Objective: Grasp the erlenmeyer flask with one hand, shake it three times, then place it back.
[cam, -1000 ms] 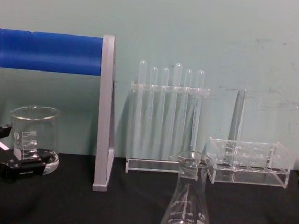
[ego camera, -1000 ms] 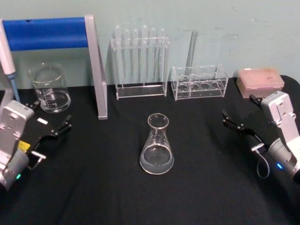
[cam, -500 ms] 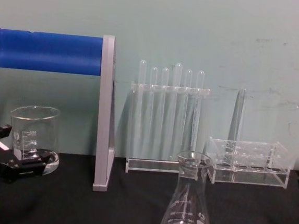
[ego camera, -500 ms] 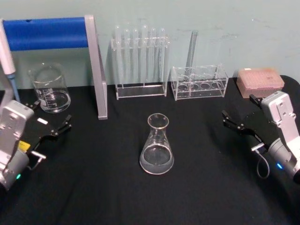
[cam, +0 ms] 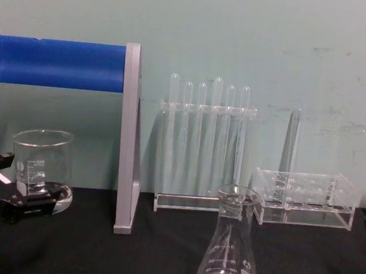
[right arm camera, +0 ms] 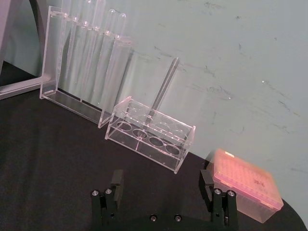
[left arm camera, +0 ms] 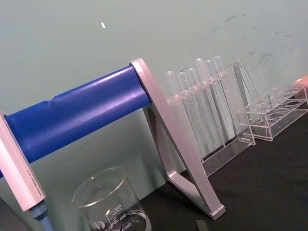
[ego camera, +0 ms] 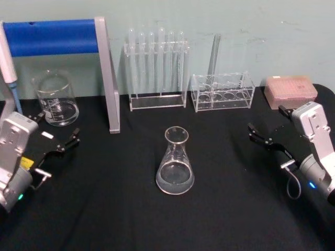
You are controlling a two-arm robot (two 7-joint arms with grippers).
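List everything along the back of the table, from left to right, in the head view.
pipette → glass beaker → grey upright of the blue-barred stand → tall test tube rack → low rack holding one tube → pink pipette tip box

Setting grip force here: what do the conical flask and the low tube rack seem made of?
The erlenmeyer flask looks like clear glossy glass: sharp highlights, printed white marks. The low rack seems clear rigid plastic, perhaps acrylic: flat panels with bright edges.
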